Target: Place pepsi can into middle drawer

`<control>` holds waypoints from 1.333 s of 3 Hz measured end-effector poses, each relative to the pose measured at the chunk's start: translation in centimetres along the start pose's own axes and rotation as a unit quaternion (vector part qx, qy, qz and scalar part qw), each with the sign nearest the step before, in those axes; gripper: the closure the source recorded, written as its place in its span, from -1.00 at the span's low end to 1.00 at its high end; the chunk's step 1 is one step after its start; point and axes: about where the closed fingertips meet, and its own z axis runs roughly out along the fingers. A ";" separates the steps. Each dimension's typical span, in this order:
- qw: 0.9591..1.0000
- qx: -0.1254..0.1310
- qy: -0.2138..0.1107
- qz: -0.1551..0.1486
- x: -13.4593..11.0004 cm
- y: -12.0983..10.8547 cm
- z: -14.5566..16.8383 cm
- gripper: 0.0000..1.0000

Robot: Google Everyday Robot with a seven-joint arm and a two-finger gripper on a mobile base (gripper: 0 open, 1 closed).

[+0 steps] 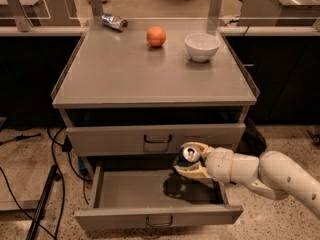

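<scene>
Can (190, 154): dark blue, silver top showing, tilted with the top facing up and toward the camera. Held off the floor of the drawer (131, 188), above its right half; dark shadow directly beneath.

Gripper (189, 160): reaches in from the right, one finger above and one below the can, clasping it.

Drawer: grey metal, wide and shallow, pulled fully out. Dark loop handle at the centre of its front. Nothing rests inside.

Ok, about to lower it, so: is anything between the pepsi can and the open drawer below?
Nothing visible. The gripper holds the pepsi can above the open middle drawer, whose floor shows only shadow.
</scene>
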 end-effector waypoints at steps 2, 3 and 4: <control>0.999 -0.017 0.028 0.002 9.2 1.7 4.5 1.00; 0.999 -0.017 0.028 0.002 9.2 1.7 4.5 1.00; 0.999 -0.024 0.042 -0.009 11.2 1.6 5.1 1.00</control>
